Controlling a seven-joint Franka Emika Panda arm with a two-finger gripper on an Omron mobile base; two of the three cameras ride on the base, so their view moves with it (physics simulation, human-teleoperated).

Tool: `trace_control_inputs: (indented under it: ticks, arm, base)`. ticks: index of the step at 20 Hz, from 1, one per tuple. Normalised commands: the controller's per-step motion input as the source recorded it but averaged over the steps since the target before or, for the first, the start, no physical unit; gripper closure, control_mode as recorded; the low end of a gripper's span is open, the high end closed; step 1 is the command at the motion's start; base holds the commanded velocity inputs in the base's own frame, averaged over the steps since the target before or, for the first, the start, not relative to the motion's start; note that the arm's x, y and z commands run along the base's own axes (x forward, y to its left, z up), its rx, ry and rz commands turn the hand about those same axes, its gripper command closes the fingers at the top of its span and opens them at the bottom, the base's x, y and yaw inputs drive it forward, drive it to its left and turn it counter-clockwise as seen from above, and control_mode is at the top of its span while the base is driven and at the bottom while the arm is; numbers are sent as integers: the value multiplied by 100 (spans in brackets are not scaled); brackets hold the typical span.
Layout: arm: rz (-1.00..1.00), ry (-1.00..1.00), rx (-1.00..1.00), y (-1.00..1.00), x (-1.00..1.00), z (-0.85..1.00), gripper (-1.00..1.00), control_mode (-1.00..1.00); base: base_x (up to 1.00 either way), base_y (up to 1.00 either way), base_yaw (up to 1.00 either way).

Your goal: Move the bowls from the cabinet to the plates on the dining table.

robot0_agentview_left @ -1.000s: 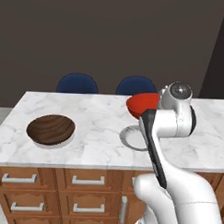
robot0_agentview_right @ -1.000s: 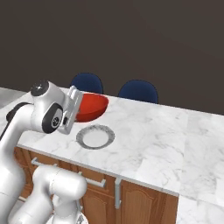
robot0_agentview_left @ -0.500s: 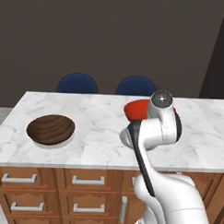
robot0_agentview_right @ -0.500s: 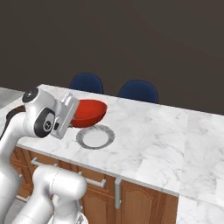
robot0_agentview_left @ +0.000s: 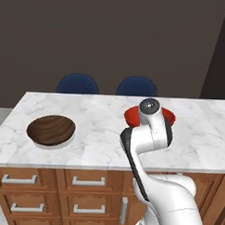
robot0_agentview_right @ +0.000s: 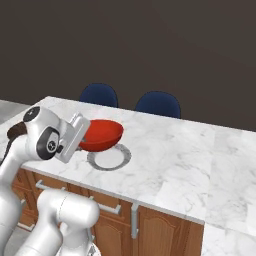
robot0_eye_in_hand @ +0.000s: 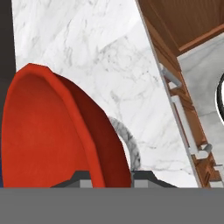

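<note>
The glossy red bowl (robot0_agentview_right: 103, 133) hangs tilted just above a pale ring-shaped plate (robot0_agentview_right: 109, 157) on the marble dining table (robot0_agentview_right: 190, 150). My gripper (robot0_agentview_right: 84, 134) is shut on the bowl's near rim. In the hand view the red bowl (robot0_eye_in_hand: 52, 131) sits between the fingertips of the gripper (robot0_eye_in_hand: 109, 181), with the plate (robot0_eye_in_hand: 129, 142) curving out behind it. In the left base view my arm hides most of the red bowl (robot0_agentview_left: 132, 116). The dark brown bowl (robot0_agentview_left: 51, 129) rests at the left end of the dining table (robot0_agentview_left: 100, 118). The cabinet is in view.
Two blue chairs (robot0_agentview_left: 77, 83) (robot0_agentview_left: 137, 85) stand behind the table's far edge against a dark wall. Brown drawers with silver handles (robot0_agentview_left: 88, 182) run under the near edge. Bare marble stretches to the right of the plate (robot0_agentview_right: 200, 160).
The red bowl has come down closer to the plate, still in my grip. My wrist has swung left and lower in the left base view. The brown bowl has not moved.
</note>
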Motion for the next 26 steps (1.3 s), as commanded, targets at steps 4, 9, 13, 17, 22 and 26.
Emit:
trace_control_inputs:
  ticks: [4, 9, 13, 17, 22, 26]
  arm:
    - [-3, -12, 2, 12, 11, -23, 100, -100]
    - [-2, -7, 1, 13, 9, -25, 100, -100]
    - [-3, 7, 0, 4, 11, -22, 100, -100]
    - [-4, 6, 0, 1, 17, -19, 100, -100]
    - [-3, 2, 0, 0, 18, -20, 100, -100]
    - [-2, 2, 0, 0, 20, -23, 100, -100]
  base:
    - [0, 0, 0]
    - [0, 0, 0]
    - [0, 0, 0]
    - [0, 0, 0]
    - [0, 0, 0]
    - [0, 0, 0]
